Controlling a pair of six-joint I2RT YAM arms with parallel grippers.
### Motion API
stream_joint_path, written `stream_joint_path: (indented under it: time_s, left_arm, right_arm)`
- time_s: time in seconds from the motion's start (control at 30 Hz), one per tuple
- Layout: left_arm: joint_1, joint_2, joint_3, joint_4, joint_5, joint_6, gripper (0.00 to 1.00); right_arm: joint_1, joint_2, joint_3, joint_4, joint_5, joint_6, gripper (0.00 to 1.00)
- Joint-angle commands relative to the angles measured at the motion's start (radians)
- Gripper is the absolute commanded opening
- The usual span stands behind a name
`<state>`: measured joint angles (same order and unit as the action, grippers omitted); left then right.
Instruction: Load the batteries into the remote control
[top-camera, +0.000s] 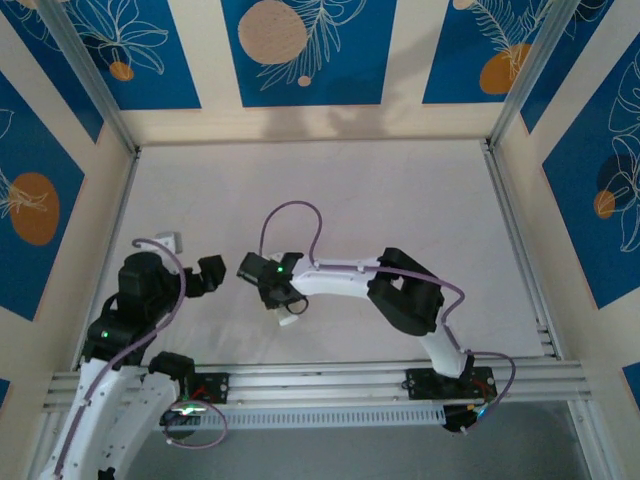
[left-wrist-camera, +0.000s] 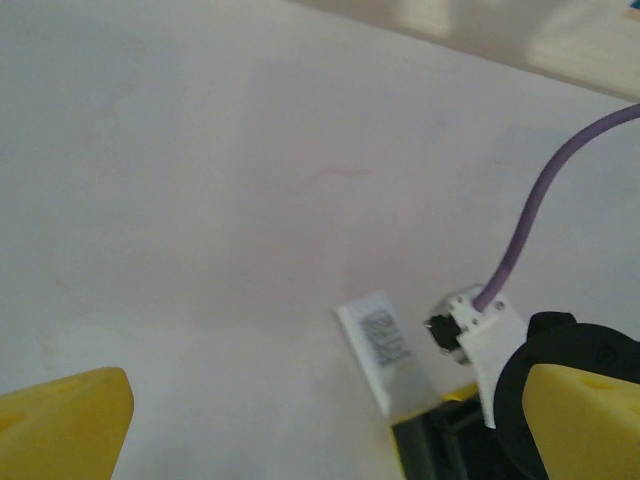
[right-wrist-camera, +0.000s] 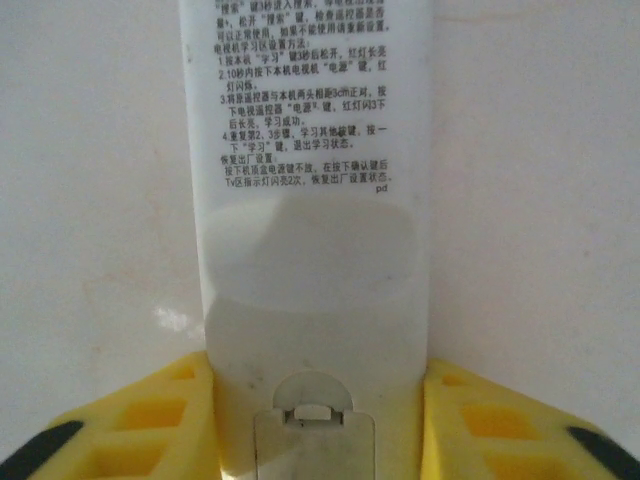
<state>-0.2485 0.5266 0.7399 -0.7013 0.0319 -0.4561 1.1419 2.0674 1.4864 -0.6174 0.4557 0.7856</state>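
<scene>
The remote control (right-wrist-camera: 315, 250) is gripped by the right tool (right-wrist-camera: 315, 400): in the right wrist view the yellow fingers (right-wrist-camera: 150, 425) are pressed against both long edges of its near end. The white bar is seen with its plain back uppermost, and the upper part of that back is covered by lines of small black print. At the end between the fingers, a rectangular panel (right-wrist-camera: 315, 445) with a small latch tab is visible.

In the overhead view the right tool (top-camera: 275, 290) is reached across to the left of centre of the pale worktop (top-camera: 400, 200), and a short white end of the remote control (top-camera: 288, 319) is seen protruding from it toward the near edge.

The left tool (top-camera: 210, 272) is held just to the left of the right one, apart from it. Its fingers (left-wrist-camera: 60, 425) are spread wide and nothing is held between them. A small white piece (top-camera: 168, 240), the mount of the left wrist camera, is seen just behind the left arm.
</scene>
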Motion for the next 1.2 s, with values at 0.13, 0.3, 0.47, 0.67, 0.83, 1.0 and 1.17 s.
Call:
stream_joint_path:
  time_s: [0.13,0.3,0.47,0.67,0.83,1.0,1.17]
  left_arm:
    - [0.017,0.217,0.032,0.090,0.278,-0.224,0.90]
    - [0.003,0.378,0.036,0.261,0.453,-0.291,0.69]
    - [-0.011,0.462,-0.026,0.489,0.524,-0.372,0.61]
    - [-0.024,0.545,-0.048,0.587,0.592,-0.417,0.46]
    - [-0.026,0.501,-0.069,0.567,0.500,-0.431,0.27]
    - [-0.026,0.458,-0.046,0.472,0.357,-0.504,0.10]
    - [-0.026,0.470,0.039,0.269,0.241,-0.564,0.09]
  right_arm:
    - [-0.043,-0.324,-0.232,0.243,-0.113,-0.090,0.28]
    - [-0.077,-0.439,-0.324,0.361,-0.244,-0.140,0.27]
    - [-0.083,-0.487,-0.350,0.418,-0.286,-0.172,0.26]
    - [-0.088,-0.517,-0.373,0.479,-0.321,-0.163,0.26]
    - [-0.105,-0.512,-0.348,0.484,-0.354,-0.171,0.26]
    - [-0.092,-0.520,-0.305,0.409,-0.267,-0.213,0.45]
    - [-0.013,-0.528,-0.257,0.346,-0.022,-0.397,0.59]
